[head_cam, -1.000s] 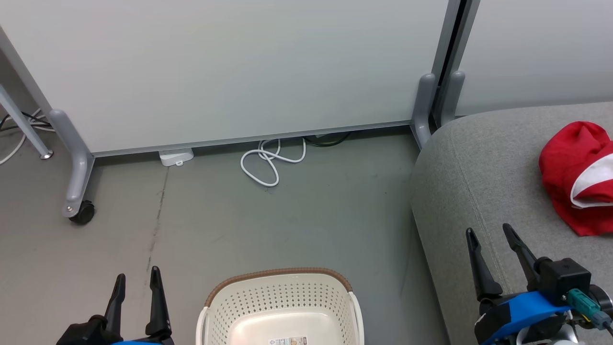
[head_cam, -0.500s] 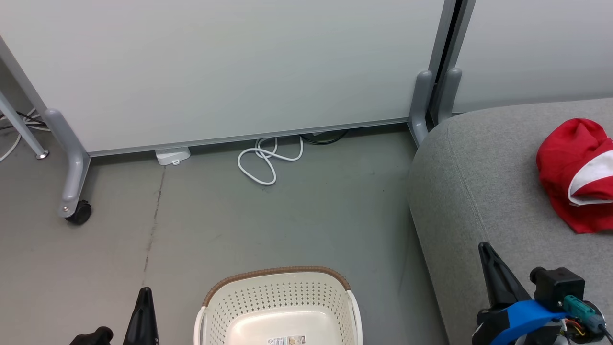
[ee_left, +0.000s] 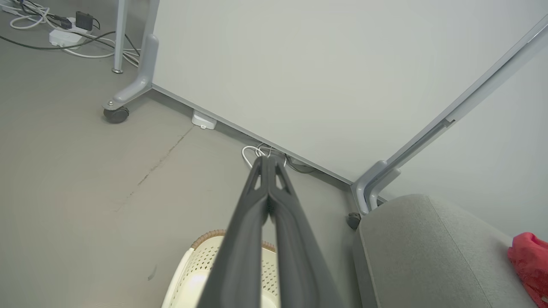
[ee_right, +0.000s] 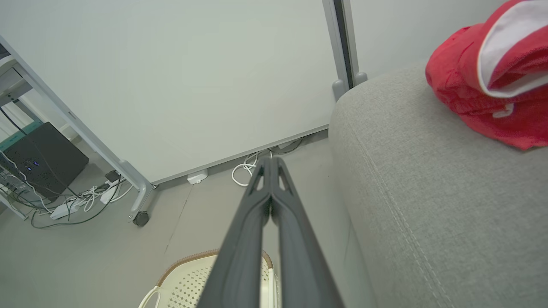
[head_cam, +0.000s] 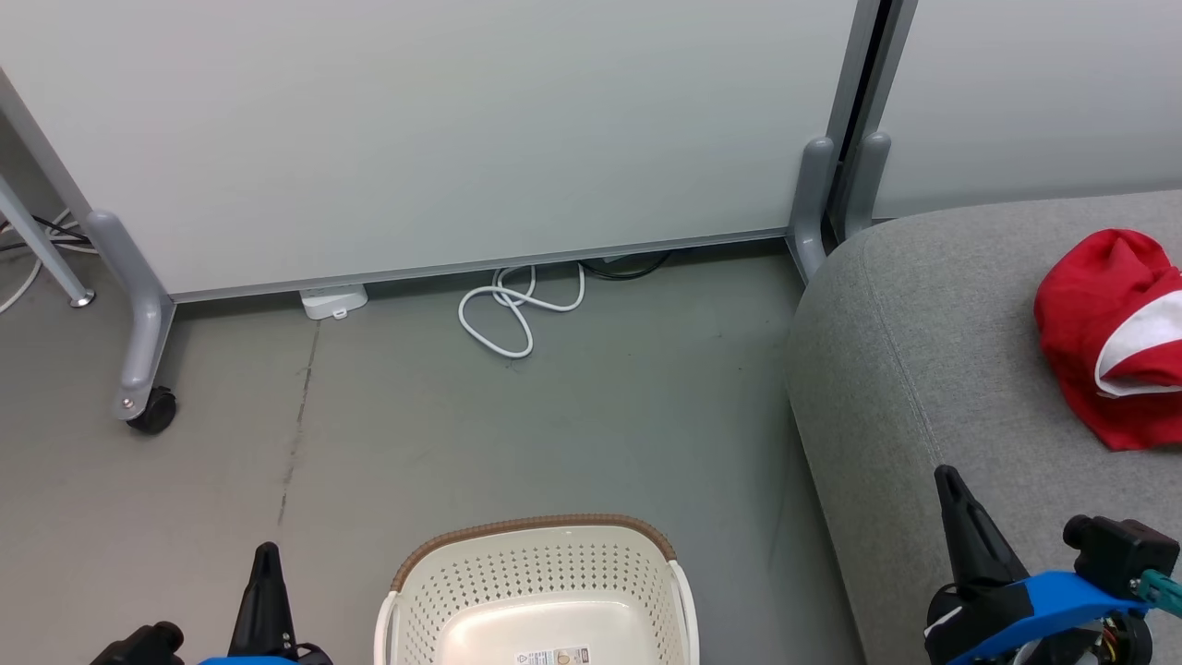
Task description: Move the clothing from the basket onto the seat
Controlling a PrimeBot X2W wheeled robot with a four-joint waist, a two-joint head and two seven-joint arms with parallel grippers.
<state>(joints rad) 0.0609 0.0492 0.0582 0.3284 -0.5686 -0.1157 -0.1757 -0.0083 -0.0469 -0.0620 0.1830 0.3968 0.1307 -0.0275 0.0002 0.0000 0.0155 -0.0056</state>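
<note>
- The left gripper point(head_cam: 267, 554) is hanging with fingers pressed together, empty.
- The right gripper point(head_cam: 948, 476) is hovering, fingers together too, at the near edge of the sofa seat point(head_cam: 923, 369).
- The laundry basket point(head_cam: 536, 554) is sitting between the two grippers.
- The red clothing point(head_cam: 1103, 332) is lying bunched on that seat, ahead-right of the right gripper; possibly two garments.

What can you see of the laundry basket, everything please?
The basket is cream-white plastic with rounded corners, perforated walls, a brown woven-look rim and side handles. It stands upright on the grey floor, left of the seat with a gap between. The head view's bottom edge cuts it off; a label sits on its smooth bottom.
</note>
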